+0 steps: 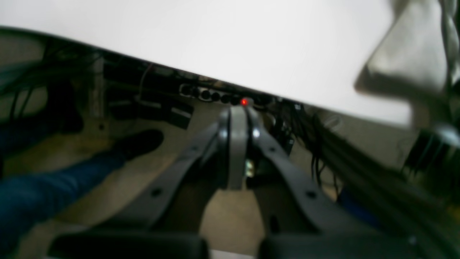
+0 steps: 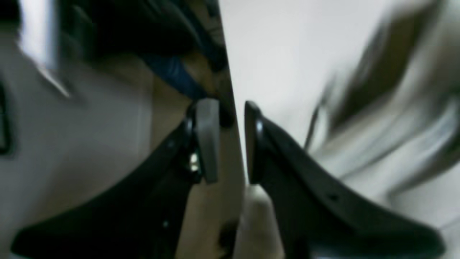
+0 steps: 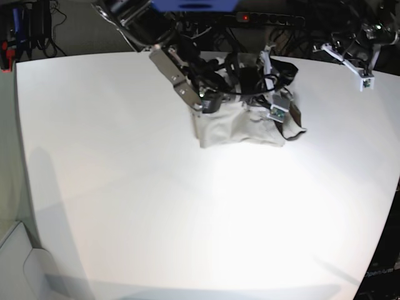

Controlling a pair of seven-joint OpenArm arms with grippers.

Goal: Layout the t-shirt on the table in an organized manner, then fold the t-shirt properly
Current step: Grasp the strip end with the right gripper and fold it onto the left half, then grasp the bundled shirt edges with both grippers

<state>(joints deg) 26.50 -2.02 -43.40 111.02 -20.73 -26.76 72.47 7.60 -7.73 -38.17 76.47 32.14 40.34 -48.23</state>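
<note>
Near the table's (image 3: 94, 187) far edge, the right gripper (image 2: 230, 140), jaws part open and empty, risked missing the bunched t-shirt (image 3: 240, 128); the left gripper (image 1: 237, 118) was closed empty

My base camera is looking down on the table (image 3: 125, 206) from above, while my 2 wrist cameras are peering close along its edge.

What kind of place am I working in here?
Probably a robotics lab or test bench, not a home. A big bare white table holds only the t-shirt, cables and a power strip sit behind its far edge, and a seated person's leg shows below.
</note>
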